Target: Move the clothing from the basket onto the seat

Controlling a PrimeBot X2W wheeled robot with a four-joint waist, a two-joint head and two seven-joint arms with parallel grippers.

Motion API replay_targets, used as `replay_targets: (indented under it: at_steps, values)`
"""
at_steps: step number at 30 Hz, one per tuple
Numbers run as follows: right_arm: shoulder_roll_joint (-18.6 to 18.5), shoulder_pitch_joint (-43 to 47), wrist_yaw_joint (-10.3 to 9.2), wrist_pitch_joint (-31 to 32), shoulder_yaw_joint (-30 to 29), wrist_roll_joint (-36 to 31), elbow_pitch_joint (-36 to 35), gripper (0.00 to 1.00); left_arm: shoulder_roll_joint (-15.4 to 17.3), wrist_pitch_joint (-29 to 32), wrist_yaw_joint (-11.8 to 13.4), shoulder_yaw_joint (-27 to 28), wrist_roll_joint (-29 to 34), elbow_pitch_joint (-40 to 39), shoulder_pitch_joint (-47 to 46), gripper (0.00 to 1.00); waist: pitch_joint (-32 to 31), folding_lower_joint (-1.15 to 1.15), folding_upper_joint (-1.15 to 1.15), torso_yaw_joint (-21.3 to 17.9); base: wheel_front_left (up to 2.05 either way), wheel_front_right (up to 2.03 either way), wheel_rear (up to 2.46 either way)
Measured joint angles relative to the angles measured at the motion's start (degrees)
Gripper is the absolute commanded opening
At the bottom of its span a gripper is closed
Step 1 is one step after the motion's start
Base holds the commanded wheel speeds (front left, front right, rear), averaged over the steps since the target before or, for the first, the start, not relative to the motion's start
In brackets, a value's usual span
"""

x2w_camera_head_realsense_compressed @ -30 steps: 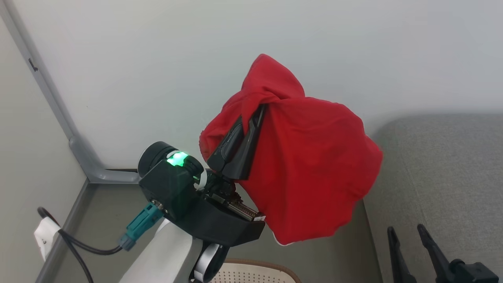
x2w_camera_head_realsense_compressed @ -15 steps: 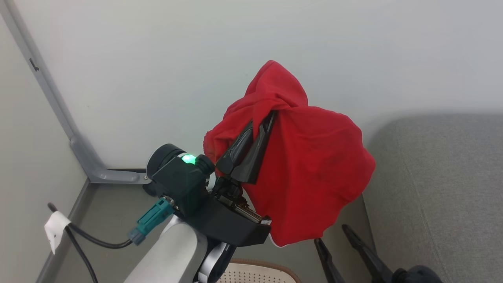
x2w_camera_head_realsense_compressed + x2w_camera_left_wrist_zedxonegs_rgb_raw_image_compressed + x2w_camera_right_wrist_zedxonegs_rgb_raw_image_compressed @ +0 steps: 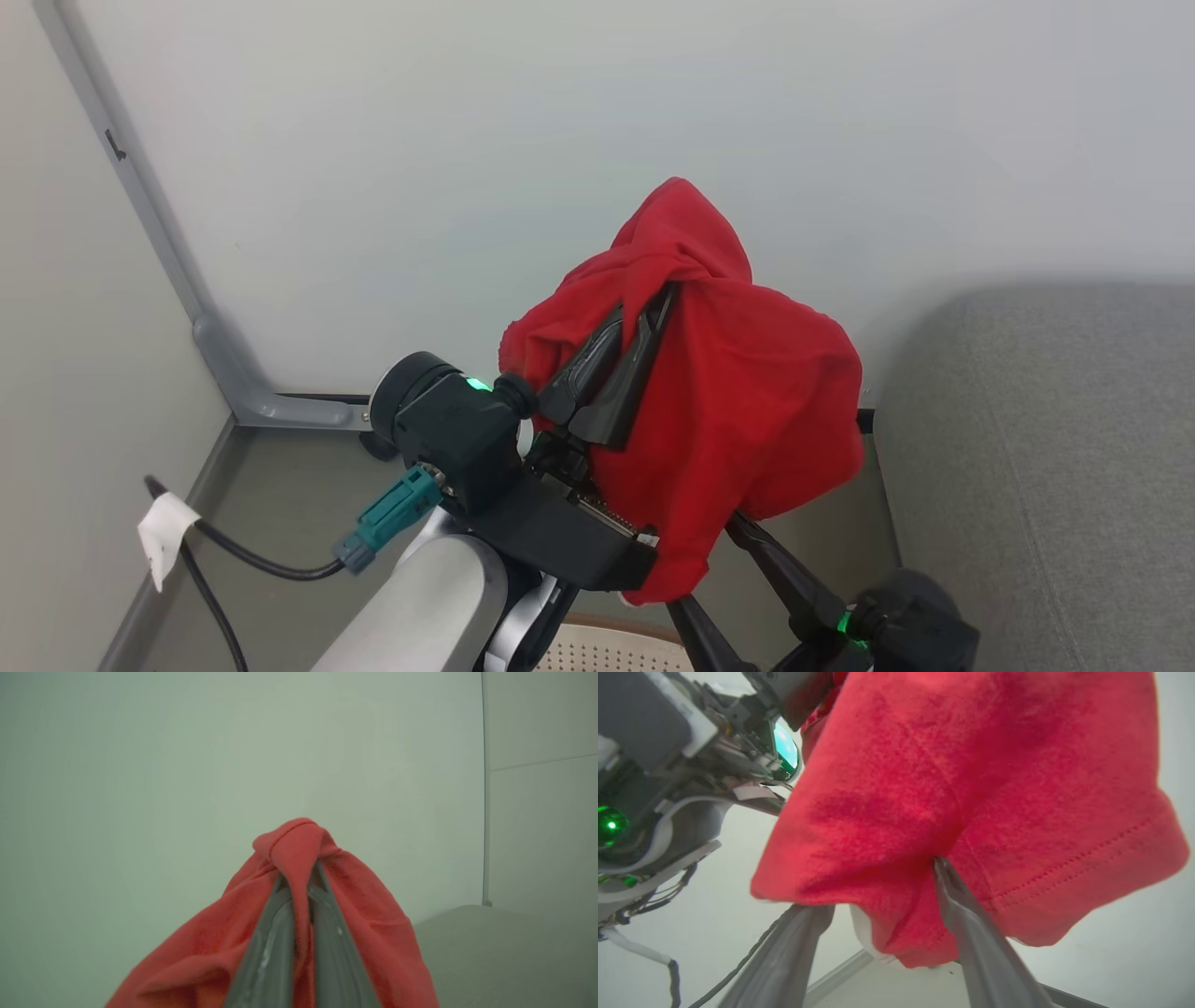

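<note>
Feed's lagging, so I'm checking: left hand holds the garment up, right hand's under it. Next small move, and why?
Probably close the right hand on the garment's hem: its open fingers straddle the hanging edge, while the left hand pinches the top.

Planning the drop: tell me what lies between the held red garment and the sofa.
Head view: a narrow strip of bare grey floor and wall separates the red garment from the sofa; the open right hand is low in that gap, by the garment's hem.
</note>
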Motion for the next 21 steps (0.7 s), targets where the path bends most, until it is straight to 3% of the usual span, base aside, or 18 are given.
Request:
replay_targets:
  at_steps: [3,4,5,21]
  values:
    - [0.5,-2.0,0.48,0.0,0.8,0.0,0.4,1.00,0.0,0.5,0.0,0.0,0.0,0.0,0.0,0.00,0.0,0.00,0.00,0.2,0.00,0.00,0.00]
    - [0.6,-2.7,0.49,0.0,1.0,0.0,0.7,0.75,0.0,0.5,0.0,-0.1,0.0,0.0,0.0,0.00,0.0,0.00,0.00,0.3,0.00,0.00,0.00]
    - [0.7,-3.3,0.52,0.0,1.1,0.1,1.1,0.00,0.0,0.5,0.0,-0.1,0.0,-0.1,0.0,0.00,0.0,0.00,0.00,0.3,0.00,0.00,0.00]
    - [1.0,-4.8,1.16,-0.6,1.6,1.4,4.1,0.00,0.1,2.0,0.4,-0.8,-0.2,-0.9,0.2,0.00,-0.2,0.00,0.00,1.3,0.00,0.00,0.00]
